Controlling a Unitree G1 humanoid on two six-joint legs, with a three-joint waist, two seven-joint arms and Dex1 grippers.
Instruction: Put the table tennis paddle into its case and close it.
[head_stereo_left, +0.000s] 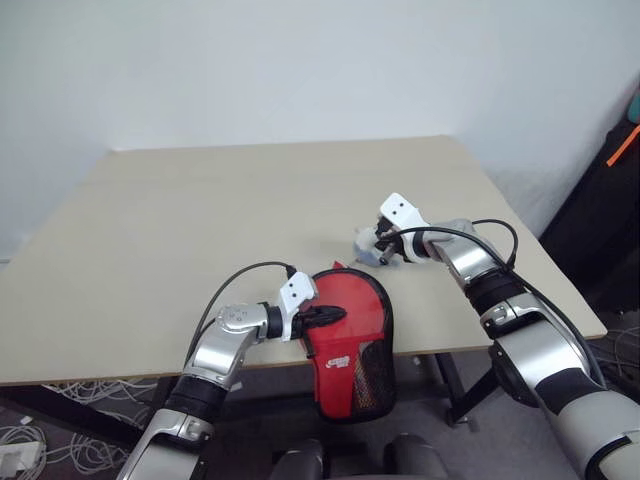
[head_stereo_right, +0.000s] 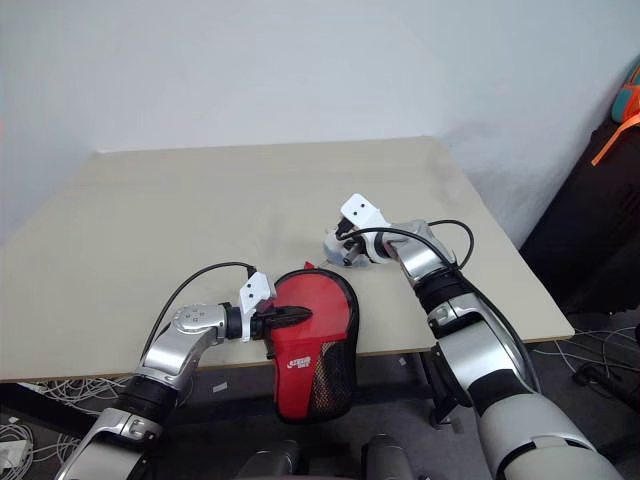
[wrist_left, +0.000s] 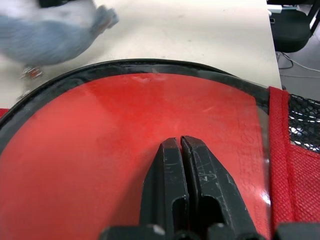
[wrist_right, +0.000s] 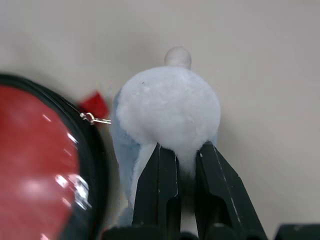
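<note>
The case (head_stereo_left: 352, 345) is red with black edging, a white logo and a mesh end. It lies at the table's front edge with the mesh end hanging over. My left gripper (head_stereo_left: 336, 315) is shut, its fingertips (wrist_left: 172, 150) resting on the case's clear panel (wrist_left: 100, 150). A smooth red face shows under that panel; I cannot tell whether it is the table tennis paddle. Just beyond the case's far rim, my right gripper (wrist_right: 182, 150) is shut on a fluffy grey-white charm (wrist_right: 167, 107). A thin chain (wrist_right: 95, 119) links the charm to a red tab at the case's black edge.
The beige table (head_stereo_left: 200, 210) stretches away behind the case. Cables (head_stereo_left: 40, 410) lie on the floor below the table's front left. A dark bag with an orange strap (head_stereo_left: 625, 145) stands off the right side.
</note>
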